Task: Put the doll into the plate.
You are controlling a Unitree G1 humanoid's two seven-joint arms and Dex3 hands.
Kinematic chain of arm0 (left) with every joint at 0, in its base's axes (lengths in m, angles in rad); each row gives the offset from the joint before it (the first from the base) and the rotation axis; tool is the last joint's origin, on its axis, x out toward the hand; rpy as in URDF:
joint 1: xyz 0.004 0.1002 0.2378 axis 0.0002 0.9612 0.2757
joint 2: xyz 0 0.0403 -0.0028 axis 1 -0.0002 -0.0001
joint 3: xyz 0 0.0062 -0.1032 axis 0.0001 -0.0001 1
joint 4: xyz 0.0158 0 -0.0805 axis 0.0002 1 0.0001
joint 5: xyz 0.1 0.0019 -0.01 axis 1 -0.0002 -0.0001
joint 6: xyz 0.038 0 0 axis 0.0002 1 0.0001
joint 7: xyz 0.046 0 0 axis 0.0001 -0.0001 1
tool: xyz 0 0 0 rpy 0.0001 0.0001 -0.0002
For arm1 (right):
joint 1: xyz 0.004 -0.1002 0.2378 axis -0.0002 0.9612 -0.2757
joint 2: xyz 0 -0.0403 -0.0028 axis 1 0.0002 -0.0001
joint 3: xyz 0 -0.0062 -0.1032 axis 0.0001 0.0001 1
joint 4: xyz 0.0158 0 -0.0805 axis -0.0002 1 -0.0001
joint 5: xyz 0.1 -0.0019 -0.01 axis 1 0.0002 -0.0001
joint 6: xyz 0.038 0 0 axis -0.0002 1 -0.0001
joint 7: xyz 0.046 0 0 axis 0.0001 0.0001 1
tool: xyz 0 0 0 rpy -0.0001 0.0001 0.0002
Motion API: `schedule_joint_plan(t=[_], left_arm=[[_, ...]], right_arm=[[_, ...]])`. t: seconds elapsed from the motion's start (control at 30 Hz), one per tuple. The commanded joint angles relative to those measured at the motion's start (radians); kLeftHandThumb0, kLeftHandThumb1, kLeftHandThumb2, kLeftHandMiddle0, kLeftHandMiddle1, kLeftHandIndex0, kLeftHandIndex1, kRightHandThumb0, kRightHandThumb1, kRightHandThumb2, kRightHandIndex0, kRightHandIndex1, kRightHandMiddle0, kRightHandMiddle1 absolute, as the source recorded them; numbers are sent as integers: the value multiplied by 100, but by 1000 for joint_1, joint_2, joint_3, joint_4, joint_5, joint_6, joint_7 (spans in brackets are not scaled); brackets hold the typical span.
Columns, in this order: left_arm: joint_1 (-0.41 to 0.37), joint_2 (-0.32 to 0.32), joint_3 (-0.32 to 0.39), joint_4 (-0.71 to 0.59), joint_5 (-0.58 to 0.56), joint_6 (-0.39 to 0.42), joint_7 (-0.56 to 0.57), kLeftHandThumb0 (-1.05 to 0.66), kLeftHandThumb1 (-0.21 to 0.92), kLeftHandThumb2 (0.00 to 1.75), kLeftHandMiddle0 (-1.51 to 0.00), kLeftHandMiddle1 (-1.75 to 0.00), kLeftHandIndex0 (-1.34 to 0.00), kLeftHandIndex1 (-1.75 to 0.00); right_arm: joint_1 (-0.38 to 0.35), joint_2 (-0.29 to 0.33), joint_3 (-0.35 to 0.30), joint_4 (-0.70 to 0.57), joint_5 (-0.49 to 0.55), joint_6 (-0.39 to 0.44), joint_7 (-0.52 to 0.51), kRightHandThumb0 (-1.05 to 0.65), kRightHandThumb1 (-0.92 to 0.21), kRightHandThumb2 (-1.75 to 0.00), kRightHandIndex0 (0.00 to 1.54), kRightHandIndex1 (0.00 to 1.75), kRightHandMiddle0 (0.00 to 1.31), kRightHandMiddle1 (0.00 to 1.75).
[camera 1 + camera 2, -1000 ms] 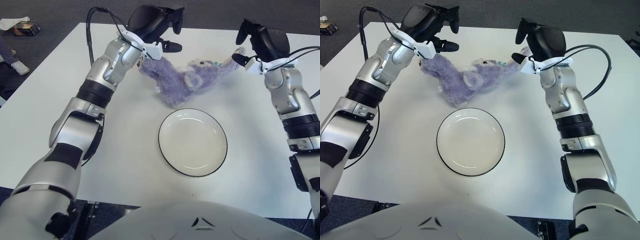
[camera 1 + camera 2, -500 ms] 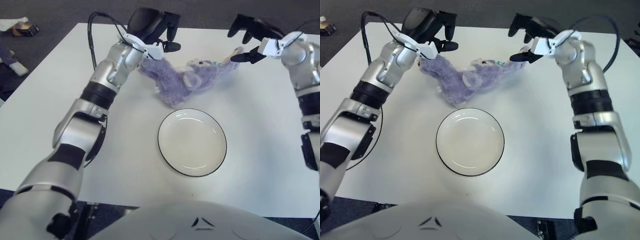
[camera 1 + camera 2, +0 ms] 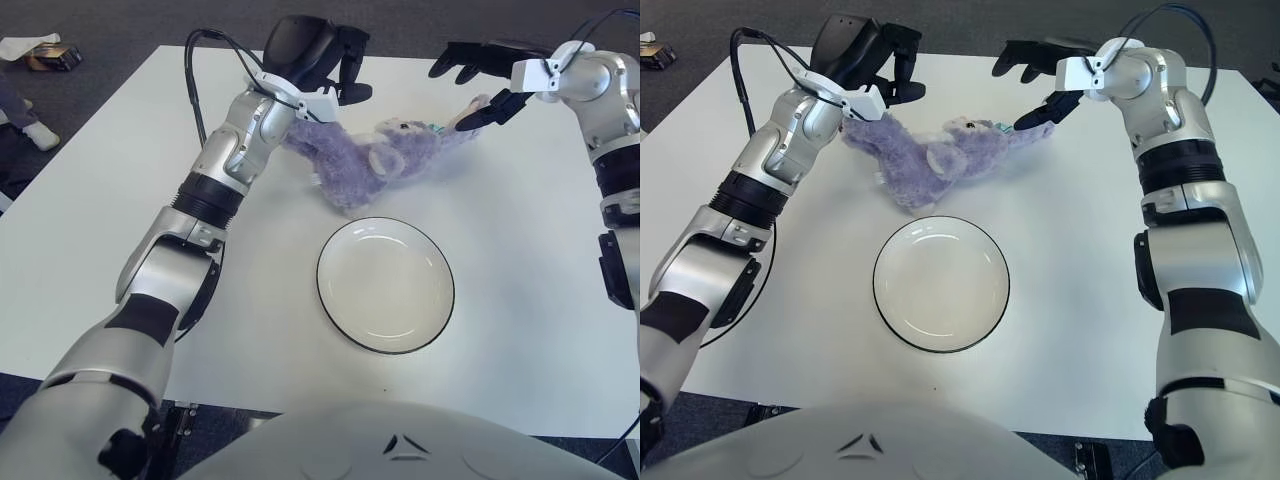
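Two hands: both were raised over the far half of the white tabletop (image 3: 120, 210), one at each end of the doll.
Doll: a purple plush doll (image 3: 375, 158) lay stretched out on the tabletop, beyond the plate and outside it, its lower edge close to the plate's far rim.
Plate: a white plate (image 3: 385, 285) with a dark rim sat near the middle of the tabletop, with nothing in it.
Left hand: the left hand (image 3: 330, 70) hung over the doll's left end, dark fingers curled downward; whether they actually pinched the plush I could not tell.
Right hand: the right hand (image 3: 1040, 75) was at the doll's right end, fingers spread wide; the upper ones pointed left above the toy and held nothing, while a lower finger hung well above the tip of the doll's outstretched limb, not touching it.
Arms: both silver arms reached in from the near corners, the left one crossing the tabletop's left side with a black cable looping off its wrist.
Floor: dark carpet lay beyond the tabletop, with a small box (image 3: 52, 57) on it at far left.
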Motion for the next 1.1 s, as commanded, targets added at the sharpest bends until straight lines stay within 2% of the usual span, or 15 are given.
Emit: schedule_joint_plan(t=[0.0, 0.27, 0.43, 0.6, 0.8, 1.07], left_arm=[[8, -14, 14, -14, -13, 10, 16, -56, 67, 87, -138, -175, -126, -175], [3, -31, 20, -17, -15, 7, 33, -54, 64, 93, -139, -175, -126, -175], [-8, -45, 17, -13, -9, 13, 57, -53, 64, 94, -139, -175, -118, -175], [-15, -52, 14, -4, -9, 1, 78, -52, 63, 97, -139, -175, -122, -175], [-24, -62, 17, 8, -22, -15, 85, -49, 58, 104, -139, -175, -125, -175], [-31, -76, 17, 2, -12, 5, 88, -49, 54, 109, -139, -175, -126, -175]], right_arm=[[-55, 20, 17, 35, -1, -2, 25, -73, -61, -59, 11, 41, 0, 55], [-114, 46, 58, 109, -36, -5, 47, -77, -60, -60, 11, 37, 0, 58], [-161, 73, 89, 174, -54, -17, 61, -81, -61, -58, 10, 34, 0, 60], [-183, 88, 105, 220, -57, -52, 65, -90, -69, -48, 12, 33, 0, 62], [-214, 118, 125, 284, -64, -76, 73, -85, -69, -45, 8, 30, 0, 59], [-241, 144, 154, 331, -88, -103, 58, -82, -71, -47, 7, 28, 0, 61]])
